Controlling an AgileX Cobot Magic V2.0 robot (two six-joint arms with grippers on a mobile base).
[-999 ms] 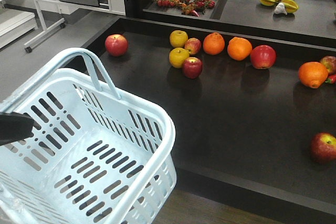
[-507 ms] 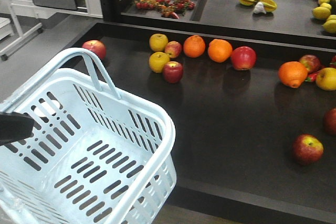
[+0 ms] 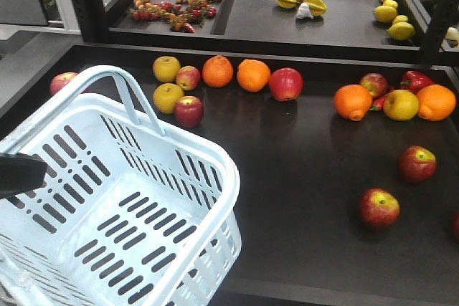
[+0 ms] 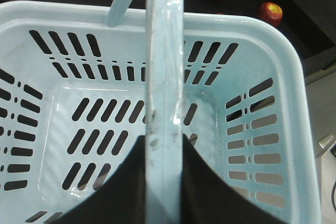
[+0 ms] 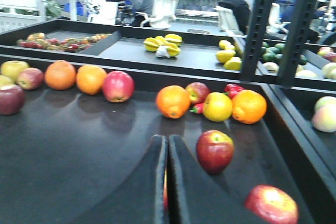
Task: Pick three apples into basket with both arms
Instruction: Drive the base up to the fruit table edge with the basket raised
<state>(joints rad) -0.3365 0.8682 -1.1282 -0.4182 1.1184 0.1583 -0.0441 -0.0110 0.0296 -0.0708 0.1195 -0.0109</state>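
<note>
**Basket** (image 3: pixel 226 177): pale blue, slotted, nothing inside. It sits at the lower left of the front view, with its near corner and left side cut off by the frame. It overlaps the front edge of the dark shelf (image 3: pixel 308 170). Whether it rests on anything cannot be told.

**Dark shape** (image 3: pixel 20 175): blunt, cut off at the left edge, lying over the basket's rim. It is the left gripper.

**Left gripper** (image 4: pixel 164 148): only two dark fingers show, their bases out of frame. They are clamped on the hoop handle (image 4: pixel 165 51), which runs straight up between them with one finger against each side.

**Right gripper** (image 5: pixel 167 141): two dark fingers, bases cut off below. They are pressed almost together, leaving a hairline slit, and hold nothing. A red-orange sliver shows through the slit low down and cannot be made out.

**Apples**: all are on the shelf, none in the basket.
- Nearest apple (image 5: pixel 214 151): just right of the right fingertips and beyond them, not touching.
- Second apple (image 5: pixel 270 205): lower right, blurred, underside cut off.
- Back-row apple (image 5: pixel 118 85): beside the two oranges (image 5: pixel 91 79), well apart from the fingers.
- Left-edge apple (image 5: pixel 10 99): half out of frame.
- Hidden apple (image 3: pixel 63 82): partly covered by the basket's handle in the front view.
</note>
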